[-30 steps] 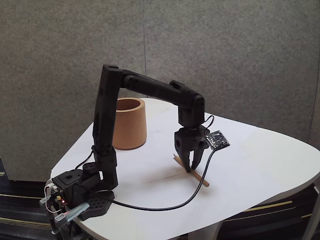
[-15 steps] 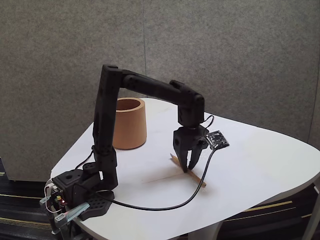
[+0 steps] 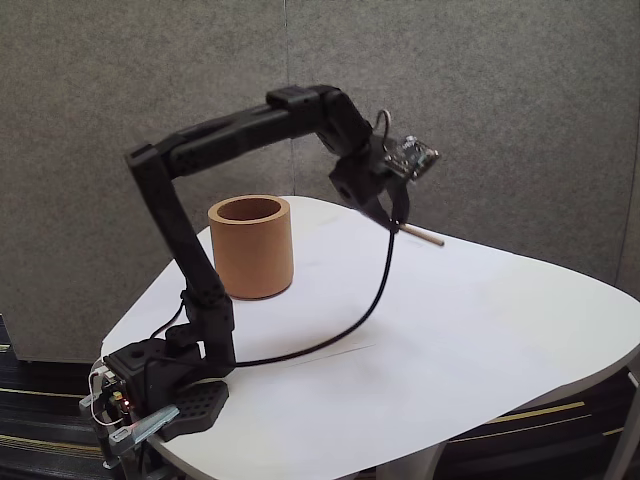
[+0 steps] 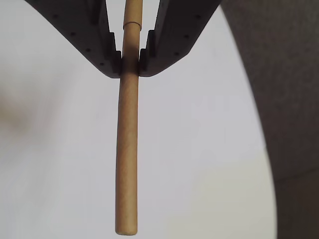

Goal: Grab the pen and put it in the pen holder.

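The black two-finger gripper (image 4: 130,63) is clamped on the thin tan wooden pen (image 4: 127,154), lifted right of the orange-brown cylindrical pen holder (image 3: 251,247); carrying over and dropping in remain.

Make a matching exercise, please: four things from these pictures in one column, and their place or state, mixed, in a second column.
Things:
1. pen
2. pen holder
3. black cable
4. gripper

States:
A. stands empty on the white table
B. hangs from the wrist down to the base
C. shut, raised above the table
D. clamped, lifted off the table

Pairs: 1-D, 2-A, 3-B, 4-C
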Tool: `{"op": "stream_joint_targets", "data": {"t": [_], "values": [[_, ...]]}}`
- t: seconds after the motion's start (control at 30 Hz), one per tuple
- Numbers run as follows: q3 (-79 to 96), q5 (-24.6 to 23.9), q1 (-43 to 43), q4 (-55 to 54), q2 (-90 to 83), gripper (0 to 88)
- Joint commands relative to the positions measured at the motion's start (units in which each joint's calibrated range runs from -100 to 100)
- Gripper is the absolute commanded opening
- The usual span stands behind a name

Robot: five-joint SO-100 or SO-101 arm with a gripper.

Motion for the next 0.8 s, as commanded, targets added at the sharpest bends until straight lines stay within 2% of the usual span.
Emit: {"op": "stream_joint_targets", "data": {"t": [0.0, 0.13, 0.37, 0.57, 0.77], "values": [[-7.4, 2.1, -6.7, -0.5, -7.7, 0.6], [-10.2, 7.2, -13.3, -0.5, -10.3, 0.6], [-10.5, 21.9, -20.2, -1.4, -12.5, 0.6], [-7.1, 30.4, -26.7, -12.0, -15.3, 0.5], [6.2, 37.3, -32.9, -20.8, -22.8, 0.5]]}}
